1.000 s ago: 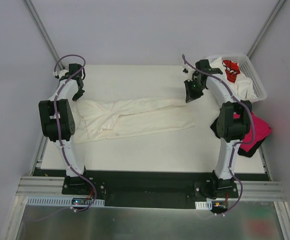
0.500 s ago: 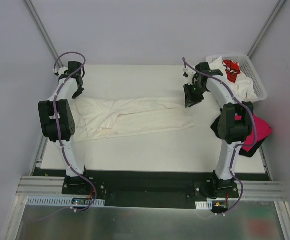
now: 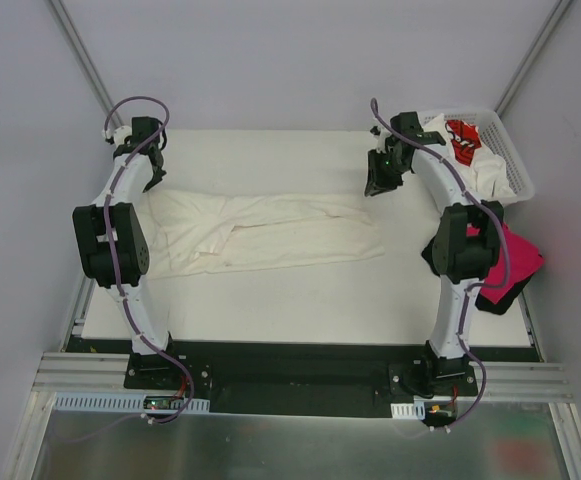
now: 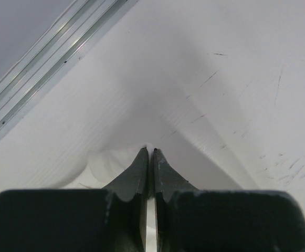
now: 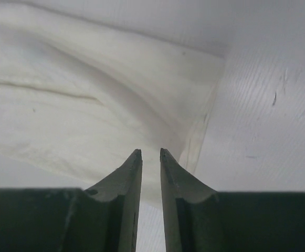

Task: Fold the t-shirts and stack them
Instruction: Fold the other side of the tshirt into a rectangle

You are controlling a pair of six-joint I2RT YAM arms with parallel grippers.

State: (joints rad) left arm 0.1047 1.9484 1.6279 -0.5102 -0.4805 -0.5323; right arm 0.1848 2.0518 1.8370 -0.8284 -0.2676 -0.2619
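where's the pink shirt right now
In the top view, the magenta-pink t-shirt lies at the table's right edge, partly behind the right arm's elbow, on the near side of the white basket.

We find the spread t-shirt (image 3: 260,232) lying lengthwise on the table (image 3: 300,290), running left to right across its middle. The left gripper (image 3: 152,180) stands at this shirt's far left corner, in contact with the cloth. The right gripper (image 3: 375,185) hangs above its far right corner, apart from it. The basket (image 3: 516,162) sits at the table's far right corner with the heaped t-shirts (image 3: 465,145) in it. Nearer, at the table's right edge, the loose t-shirts (image 3: 518,262) lie partly hidden behind the right arm (image 3: 465,245).
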